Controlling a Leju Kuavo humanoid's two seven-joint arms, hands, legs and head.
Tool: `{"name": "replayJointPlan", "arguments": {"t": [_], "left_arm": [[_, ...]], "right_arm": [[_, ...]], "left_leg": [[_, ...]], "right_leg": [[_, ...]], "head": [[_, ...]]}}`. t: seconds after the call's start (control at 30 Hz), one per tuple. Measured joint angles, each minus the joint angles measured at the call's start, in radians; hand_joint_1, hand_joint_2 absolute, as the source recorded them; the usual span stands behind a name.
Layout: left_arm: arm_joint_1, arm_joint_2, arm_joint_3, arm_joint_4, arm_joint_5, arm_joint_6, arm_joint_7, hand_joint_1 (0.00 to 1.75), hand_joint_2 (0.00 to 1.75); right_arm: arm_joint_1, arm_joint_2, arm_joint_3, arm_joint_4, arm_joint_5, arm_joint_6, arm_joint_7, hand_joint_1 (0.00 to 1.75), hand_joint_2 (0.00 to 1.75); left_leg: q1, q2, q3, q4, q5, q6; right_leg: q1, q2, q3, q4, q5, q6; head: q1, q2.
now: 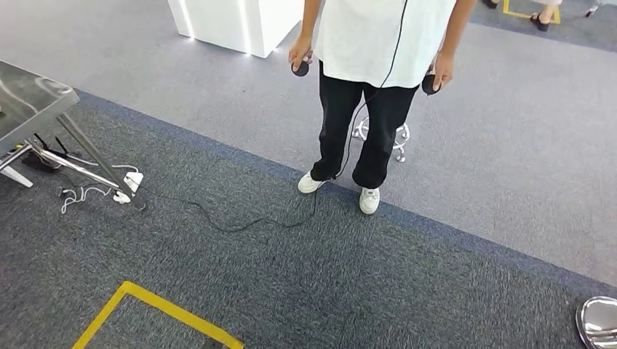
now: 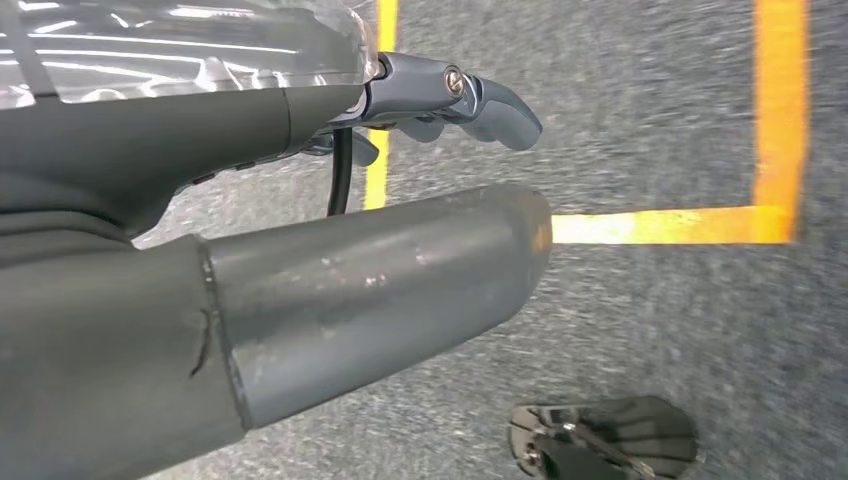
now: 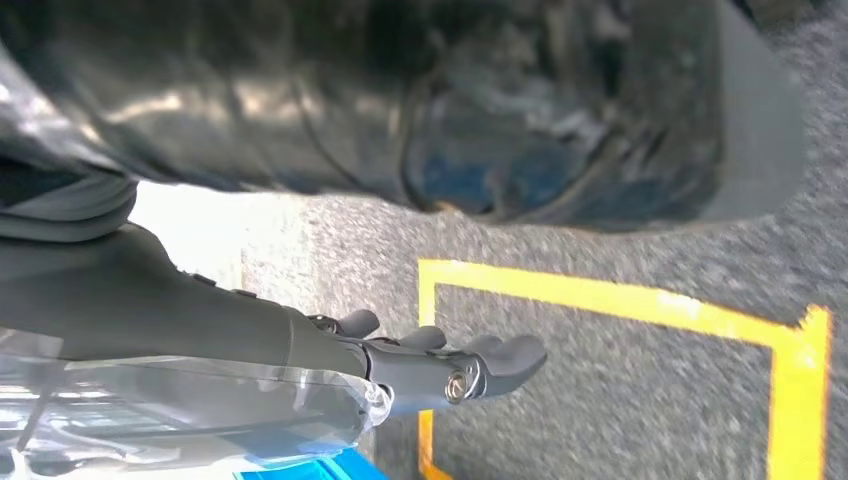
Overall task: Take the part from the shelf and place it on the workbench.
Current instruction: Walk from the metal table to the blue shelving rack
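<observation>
**Both arms hanging, part not identified**

- Part: I cannot make it out for certain in any picture. A glossy, reflective surface runs along the far side of each hand's fingers in the wrist views; cannot tell whether that is the part or something else.
- Left hand (image 2: 260, 290): points down at the carpet. Dark fingers (image 2: 470, 95) stretched nearly straight, thick grey thumb (image 2: 420, 270) held apart from them, carpet visible in the gap. Nothing between thumb and fingers.
- Right hand (image 3: 300, 345): also over the floor, fingers (image 3: 490, 365) extended and slightly spread, gripping nothing that I can see.
- Floor under the hands: dark grey carpet (image 1: 291, 291) marked with yellow tape (image 2: 660, 225), forming a corner in both wrist views (image 3: 620, 295); one taped corner also appears low in the head view (image 1: 153, 298).
- Desk (image 1: 29, 98): metal-topped, angled legs, at the left edge of the head view. By its legs lie a white power strip (image 1: 131, 182) and loose white leads.
- Black cable (image 1: 240, 227): trails across the carpet from near the desk toward a person's feet.
- Person (image 1: 371, 87): stands ahead, white top, black trousers, white shoes, a round dark controller (image 1: 300, 68) in each hand.
- Behind the person: a chair base (image 1: 400, 138) on lighter grey flooring, and a white pillar (image 1: 233, 22) at top.
</observation>
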Motion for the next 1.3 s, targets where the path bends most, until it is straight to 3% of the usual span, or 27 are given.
{"name": "replayJointPlan", "arguments": {"t": [0.07, 0.1, 0.13, 0.17, 0.27, 0.33, 0.4, 0.47, 0.5, 0.57, 0.6, 0.63, 0.67, 0.7, 0.77, 0.8, 0.87, 0.9, 0.97, 1.03, 1.1, 1.17, 1.2, 1.23, 1.3], "left_arm": [[0.001, -0.002, -0.001, 0.000, -0.010, 0.007, -0.006, 0.00, 0.00], [0.002, -0.003, -0.002, 0.000, -0.015, 0.010, -0.002, 0.00, 0.00], [0.002, -0.004, -0.002, 0.000, -0.021, 0.013, 0.006, 0.00, 0.00], [0.002, -0.006, -0.003, 0.000, -0.026, 0.014, 0.017, 0.00, 0.00], [0.002, -0.007, -0.007, 0.000, -0.036, 0.013, 0.029, 0.00, 0.00], [0.001, -0.007, -0.011, 0.000, -0.040, 0.012, 0.015, 0.00, 0.00], [-0.003, -0.008, -0.015, 0.000, -0.041, 0.013, 0.005, 0.00, 0.00], [-0.005, -0.009, -0.017, 0.000, -0.041, 0.013, 0.007, 0.00, 0.00], [-0.005, -0.010, -0.018, 0.000, -0.042, 0.013, 0.008, 0.00, 0.00], [-0.002, -0.010, -0.019, 0.000, -0.044, 0.013, 0.010, 0.00, 0.00], [0.000, -0.010, -0.019, 0.000, -0.044, 0.013, 0.011, 0.00, 0.00], [0.002, -0.010, -0.019, 0.000, -0.044, 0.013, 0.011, 0.00, 0.00], [0.004, -0.010, -0.020, 0.000, -0.044, 0.013, 0.011, 0.00, 0.00], [0.004, -0.010, -0.020, 0.000, -0.044, 0.013, 0.012, 0.00, 0.00], [0.004, -0.010, -0.020, 0.000, -0.044, 0.013, 0.014, 0.00, 0.00], [0.004, -0.008, -0.020, 0.000, -0.044, 0.013, 0.015, 0.00, 0.00], [0.002, -0.005, -0.019, 0.000, -0.043, 0.013, 0.015, 0.00, 0.00], [0.001, -0.003, -0.019, 0.000, -0.043, 0.013, 0.013, 0.00, 0.00], [-0.003, -0.004, -0.019, 0.000, -0.043, 0.013, 0.011, 0.00, 0.00], [-0.002, -0.005, -0.019, 0.000, -0.047, 0.012, 0.013, 0.00, 0.00], [0.000, -0.006, -0.020, 0.000, -0.050, 0.012, 0.017, 0.00, 0.00], [0.005, -0.007, -0.020, 0.000, -0.053, 0.012, 0.021, 0.00, 0.00], [0.006, -0.007, -0.020, 0.000, -0.056, 0.012, 0.023, 0.00, 0.00], [0.007, -0.007, -0.020, 0.000, -0.058, 0.012, 0.025, 0.00, 0.00], [0.007, -0.007, -0.021, 0.000, -0.063, 0.012, 0.027, 0.00, 0.00]], "right_arm": [[-0.004, 0.000, 0.000, 0.000, -0.001, 0.004, 0.006, 0.00, 0.00], [-0.005, 0.000, 0.000, 0.000, -0.002, 0.005, 0.008, 0.00, 0.00], [-0.004, 0.000, 0.000, 0.000, -0.002, 0.006, 0.009, 0.00, 0.00], [-0.003, 0.000, -0.001, 0.000, -0.003, 0.007, 0.009, 0.00, 0.00], [-0.002, 0.002, -0.002, 0.000, -0.002, 0.012, 0.014, 0.00, 0.00], [-0.003, 0.005, -0.002, 0.000, 0.000, 0.014, 0.015, 0.00, 0.00], [-0.001, 0.006, -0.002, 0.000, 0.000, 0.015, 0.016, 0.00, 0.00], [-0.001, 0.007, -0.003, 0.000, -0.001, 0.014, 0.015, 0.00, 0.00], [-0.002, 0.007, -0.003, 0.000, -0.001, 0.014, 0.015, 0.00, 0.00], [-0.003, 0.006, -0.003, 0.000, -0.001, 0.014, 0.015, 0.00, 0.00], [-0.003, 0.006, -0.003, 0.000, -0.001, 0.014, 0.015, 0.00, 0.00], [-0.003, 0.007, -0.003, 0.000, -0.001, 0.015, 0.015, 0.00, 0.00], [-0.002, 0.007, -0.003, 0.000, -0.001, 0.015, 0.015, 0.00, 0.00], [-0.002, 0.007, -0.003, 0.000, -0.001, 0.015, 0.015, 0.00, 0.00], [-0.001, 0.008, -0.003, 0.000, -0.001, 0.015, 0.015, 0.00, 0.00], [-0.001, 0.010, -0.003, 0.000, 0.000, 0.016, 0.015, 0.00, 0.00], [-0.002, 0.015, -0.003, 0.000, 0.002, 0.018, 0.015, 0.00, 0.00], [-0.001, 0.017, -0.003, 0.001, 0.002, 0.018, 0.015, 0.00, 0.00], [0.002, 0.017, -0.004, 0.001, 0.002, 0.016, 0.016, 0.00, 0.00], [0.003, 0.016, -0.004, 0.001, 0.002, 0.014, 0.019, 0.00, 0.00], [0.000, 0.016, -0.005, 0.001, 0.003, 0.013, 0.024, 0.00, 0.00], [-0.001, 0.015, -0.005, 0.001, 0.003, 0.013, 0.027, 0.00, 0.00], [-0.001, 0.014, -0.007, 0.001, 0.003, 0.013, 0.028, 0.00, 0.00], [0.000, 0.014, -0.008, 0.001, 0.003, 0.013, 0.028, 0.00, 0.00], [0.002, 0.014, -0.011, 0.001, 0.003, 0.013, 0.029, 0.00, 0.00]], "left_leg": [[-0.002, 0.027, 0.000, -0.002, -0.001, 0.003], [-0.003, 0.042, 0.000, -0.002, -0.002, 0.003], [-0.003, 0.055, 0.001, -0.001, -0.004, 0.001], [-0.003, 0.068, 0.003, 0.000, -0.007, -0.001], [-0.003, 0.099, 0.011, 0.006, -0.021, -0.018], [-0.009, 0.113, 0.016, 0.009, -0.029, -0.031], [-0.008, 0.127, 0.026, 0.008, -0.034, -0.043], [-0.001, 0.106, 0.024, 0.029, -0.056, -0.053], [0.001, 0.082, 0.007, 0.070, -0.083, -0.055], [0.001, 0.036, -0.063, 0.212, -0.152, -0.051], [-0.002, 0.028, -0.101, 0.282, -0.173, -0.046], [-0.005, 0.025, -0.126, 0.321, -0.175, -0.038], [-0.010, 0.024, -0.136, 0.326, -0.159, -0.029], [-0.015, 0.021, -0.128, 0.294, -0.128, -0.020], [-0.029, 0.006, -0.088, 0.186, -0.058, -0.001], [-0.036, -0.015, -0.063, 0.123, -0.028, 0.010], [-0.045, -0.045, -0.032, 0.039, 0.005, 0.025], [-0.048, -0.050, -0.026, 0.023, 0.007, 0.028], [-0.045, -0.032, -0.019, 0.007, 0.015, 0.026], [-0.038, -0.011, -0.008, -0.018, 0.027, 0.026], [-0.035, 0.016, -0.002, -0.031, 0.031, 0.025], [-0.033, 0.046, -0.003, -0.031, 0.028, 0.022], [-0.030, 0.060, -0.002, -0.029, 0.025, 0.018], [-0.026, 0.072, -0.002, -0.026, 0.021, 0.013], [-0.018, 0.094, -0.002, -0.011, 0.009, -0.002]], "right_leg": [[-0.001, -0.045, -0.062, 0.126, -0.061, 0.007], [-0.004, -0.053, -0.085, 0.171, -0.075, 0.011], [-0.007, -0.059, -0.092, 0.185, -0.070, 0.015], [-0.011, -0.064, -0.077, 0.159, -0.048, 0.018], [-0.017, -0.115, 0.022, -0.030, 0.033, 0.020], [-0.011, -0.133, 0.041, -0.072, 0.038, 0.007], [-0.007, -0.114, 0.040, -0.069, 0.037, -0.010], [-0.006, -0.096, 0.043, -0.072, 0.039, -0.026], [-0.006, -0.087, 0.044, -0.074, 0.041, -0.033], [0.000, -0.065, 0.043, -0.075, 0.043, -0.043], [0.005, -0.050, 0.042, -0.075, 0.044, -0.046], [0.010, -0.036, 0.042, -0.075, 0.044, -0.048], [0.015, -0.022, 0.043, -0.075, 0.044, -0.050], [0.018, -0.010, 0.045, -0.074, 0.044, -0.051], [0.022, 0.011, 0.048, -0.074, 0.044, -0.052], [0.022, 0.020, 0.049, -0.074, 0.044, -0.052], [0.018, 0.038, 0.046, -0.073, 0.045, -0.049], [0.016, 0.047, 0.043, -0.074, 0.047, -0.046], [0.014, 0.055, 0.039, -0.075, 0.049, -0.040], [0.017, 0.016, 0.025, -0.043, 0.025, -0.033], [0.015, -0.035, -0.024, 0.055, -0.034, -0.021], [0.003, -0.053, -0.078, 0.161, -0.076, -0.006], [-0.004, -0.058, -0.086, 0.177, -0.073, 0.003], [-0.010, -0.064, -0.074, 0.154, -0.051, 0.012], [-0.020, -0.100, -0.009, 0.032, 0.008, 0.029]], "head": [[0.001, 0.000], [0.001, 0.000], [0.001, 0.000], [0.001, 0.000], [0.001, 0.000], [-0.001, 0.000], [-0.002, 0.000], [-0.002, 0.000], [-0.003, 0.000], [-0.003, 0.000], [-0.003, 0.000], [-0.003, 0.000], [-0.003, 0.000], [-0.003, 0.000], [-0.003, 0.000], [-0.002, 0.000], [-0.003, 0.000], [-0.004, 0.000], [-0.005, 0.000], [-0.003, 0.000], [-0.001, 0.000], [-0.001, 0.000], [-0.001, 0.000], [-0.001, 0.000], [0.000, 0.000]]}}
